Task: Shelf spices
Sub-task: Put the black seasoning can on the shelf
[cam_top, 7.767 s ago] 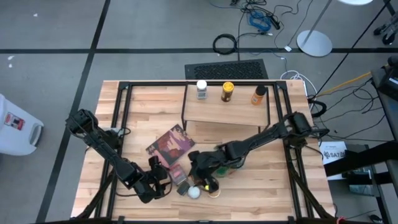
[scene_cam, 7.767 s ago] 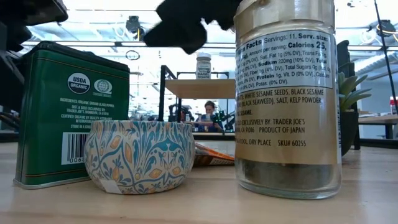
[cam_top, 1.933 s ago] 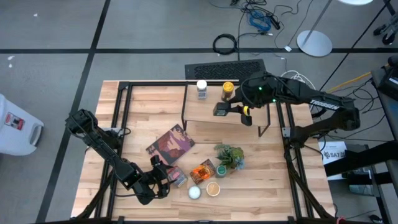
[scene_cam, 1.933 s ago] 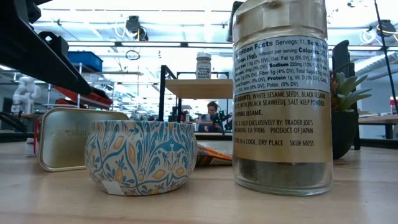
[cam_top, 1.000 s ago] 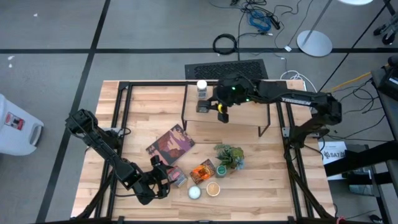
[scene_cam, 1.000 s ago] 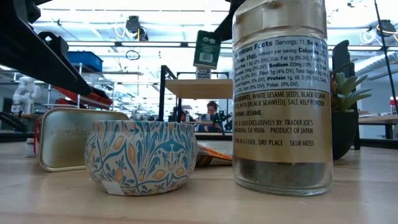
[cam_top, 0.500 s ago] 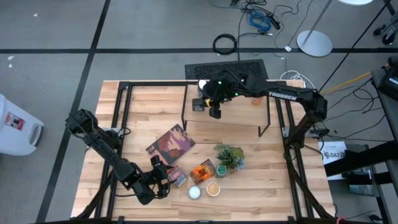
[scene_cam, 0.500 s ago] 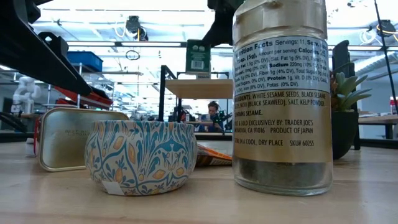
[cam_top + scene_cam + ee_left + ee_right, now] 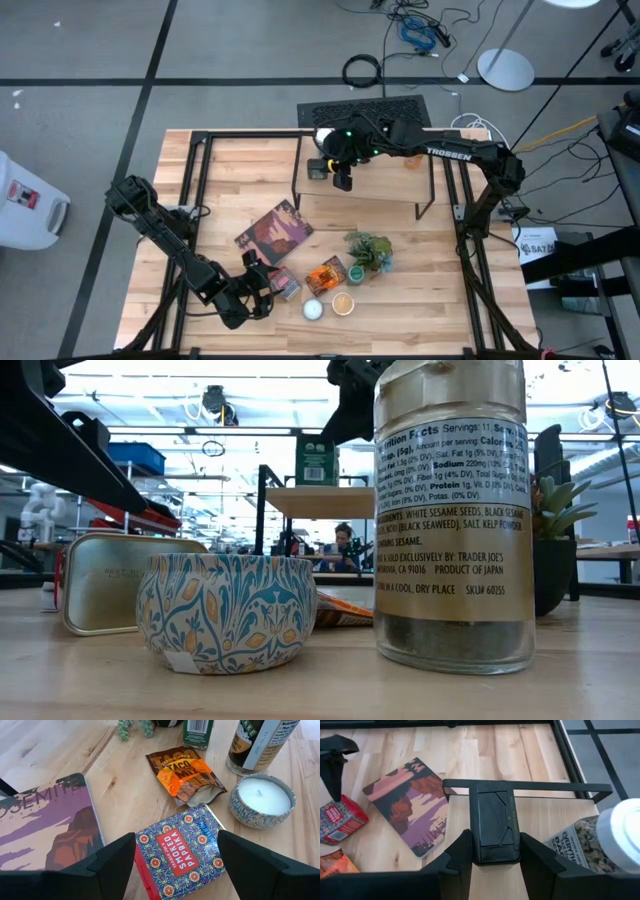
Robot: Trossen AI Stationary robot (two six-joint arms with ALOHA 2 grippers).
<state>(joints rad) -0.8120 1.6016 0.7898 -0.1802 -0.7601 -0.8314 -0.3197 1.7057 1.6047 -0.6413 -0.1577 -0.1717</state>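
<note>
The left gripper (image 9: 262,287) hovered low over the near-left part of the desk (image 9: 230,180), its fingers (image 9: 112,865) spread wide and holding nothing, set either side of the smoked paprika tin (image 9: 182,851), which lay flat on the wood with its label up. Beside that tin lay the maroon picture book (image 9: 274,234), flat, cover up. Next came the orange taco packet (image 9: 185,773), lying flat just beyond the paprika tin, and the patterned candle tin (image 9: 223,611) near the desk's front edge, its wick upward. A tall glass jar of sesame seasoning (image 9: 451,520) stood upright beside it, long axis vertical, with the potted plant (image 9: 369,251) just behind. Further back, the shelf (image 9: 365,178) stood on its black frame at the far middle of the desk. The right gripper (image 9: 330,170) reached over the shelf's left end, its fingers (image 9: 459,855) closed on the green tin (image 9: 316,460), which was upright, long axis vertical, label facing the low camera, at the shelf board; whether it touched the board could not be told. A white-capped jar (image 9: 602,840) stood upright just beside it on the shelf. The desk was light plank wood on a black frame; the floor around it was grey with dark lines and loose cables (image 9: 420,25). A person (image 9: 342,540) sat in the room behind.
</note>
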